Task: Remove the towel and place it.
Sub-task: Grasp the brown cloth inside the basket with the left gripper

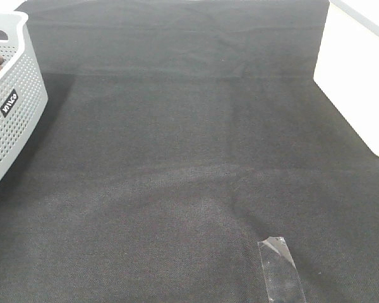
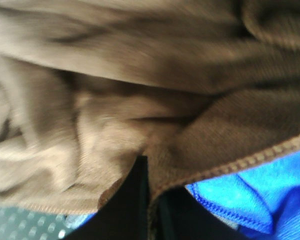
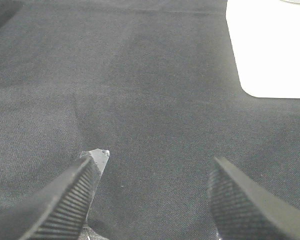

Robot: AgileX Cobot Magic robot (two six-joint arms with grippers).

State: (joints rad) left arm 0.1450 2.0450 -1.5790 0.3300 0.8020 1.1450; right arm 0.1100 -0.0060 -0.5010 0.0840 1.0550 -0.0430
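The basket (image 1: 16, 107) stands at the left edge of the worktop (image 1: 189, 158). The towel (image 2: 140, 75) lies bunched inside it, partly over a blue cloth (image 2: 250, 195). The left fingers (image 2: 132, 205) are clenched on the towel's stitched hem. Toward the right, a strip of clear tape (image 1: 281, 268) lies flat on the worktop. The right fingers (image 3: 65, 200) are released above the worktop, grasping nothing.

The right end effector (image 3: 157, 162) has black, ribbed fingers (image 3: 65, 200).
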